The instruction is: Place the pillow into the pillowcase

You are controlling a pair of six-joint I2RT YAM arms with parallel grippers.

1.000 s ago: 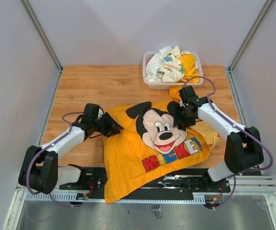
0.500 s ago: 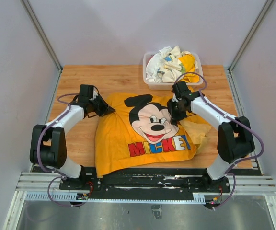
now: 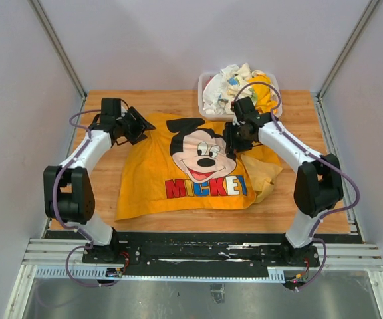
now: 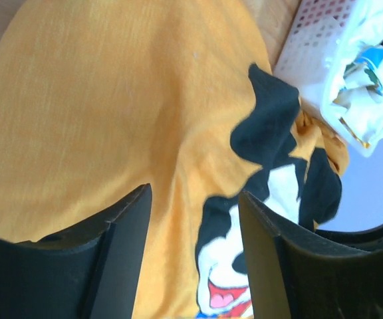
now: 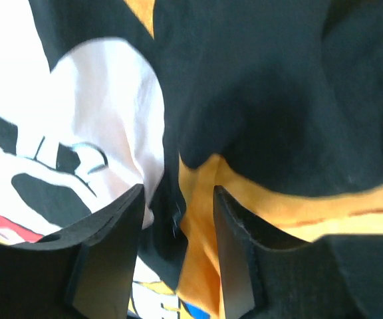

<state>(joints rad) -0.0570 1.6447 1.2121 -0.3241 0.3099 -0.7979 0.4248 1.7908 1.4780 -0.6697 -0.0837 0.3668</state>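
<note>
Pillowcase (image 3: pixel 178 183) lies spread on the bench (image 3: pixel 171 103), long side running left to right, trailing toward me from under both hands. My left hand (image 3: pixel 140 126) has let go of its far-left corner and my right hand (image 3: pixel 235 143) of its far-right edge. I cannot see the pillow.
</note>
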